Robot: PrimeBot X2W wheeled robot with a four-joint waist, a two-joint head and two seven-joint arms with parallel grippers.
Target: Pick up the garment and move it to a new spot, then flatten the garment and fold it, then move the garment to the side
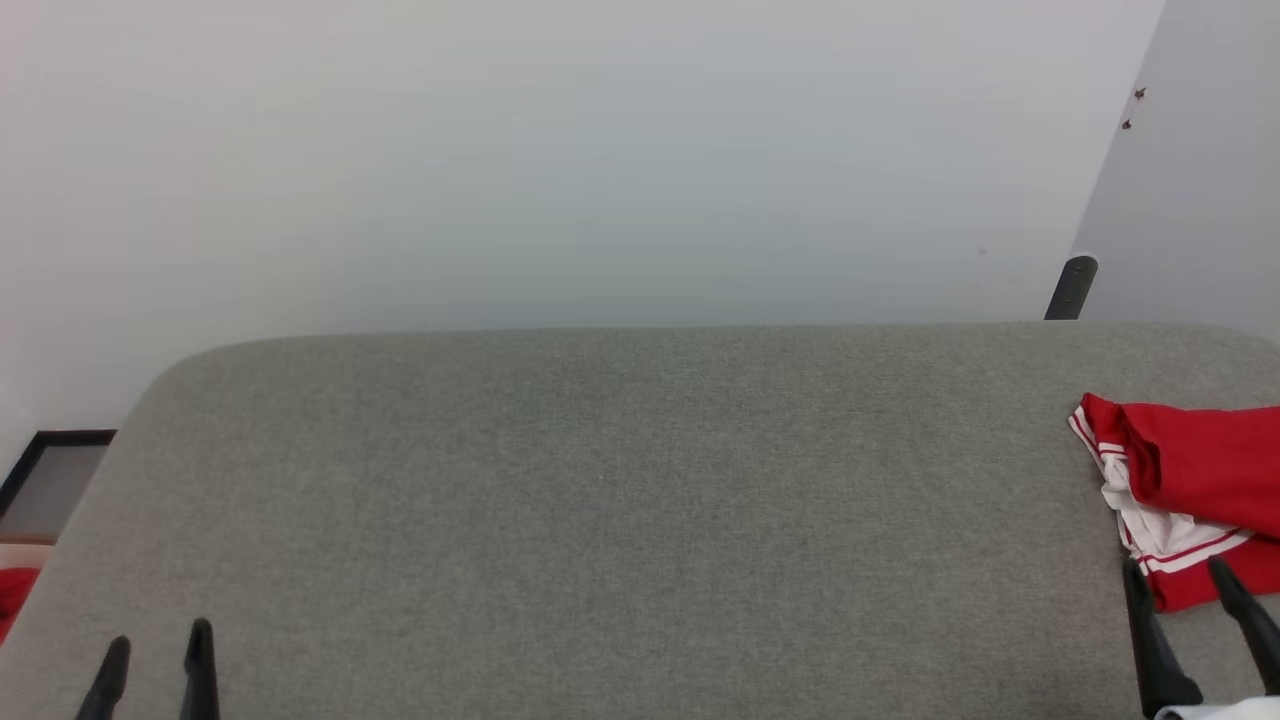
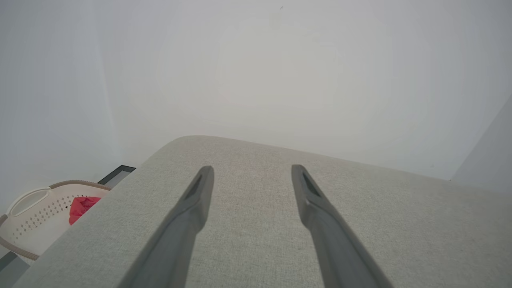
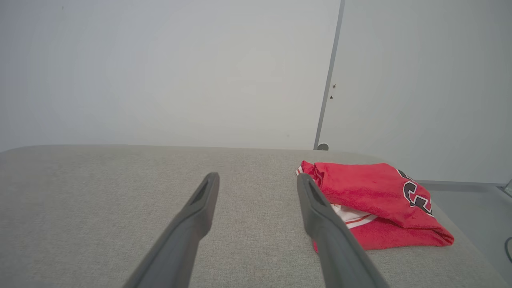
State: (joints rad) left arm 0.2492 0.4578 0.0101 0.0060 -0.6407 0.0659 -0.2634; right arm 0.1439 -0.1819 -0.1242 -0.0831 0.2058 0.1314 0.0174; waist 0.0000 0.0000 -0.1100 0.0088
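Off the far left, below the counter's (image 1: 620,480) rounded left corner, a pale perforated basket (image 2: 36,216) sits on the floor with a small red cloth (image 2: 82,206) in it, and a dark frame (image 1: 60,437) lies against the foot of the wall beside it. The left end effector (image 1: 160,637) hangs over the near-left part of the grey fabric-covered counter. Its two dark fingers are spread wide with nothing between them, and in its own wrist view (image 2: 252,170) they point toward the far edge. A broad stretch of grey fabric runs from there to the right, with the far edge straight and the plain pale wall (image 1: 600,150) rising just behind it. Near the right edge lies the garment (image 1: 1200,460), folded into a compact red bundle with white and red-striped trim showing at its near-left side and black, white-outlined lettering (image 3: 416,196) on its right end. The right end effector (image 1: 1174,566) is also spread wide and holds nothing. Its fingertips are in the air well above the counter, and they do not touch the garment. In the right wrist view (image 3: 258,177) the right finger overlaps the bundle's left side. A dark post (image 1: 1072,288) stands behind the counter's far-right corner at a vertical wall seam (image 3: 328,80), and grey floor (image 3: 472,200) opens past the right edge.
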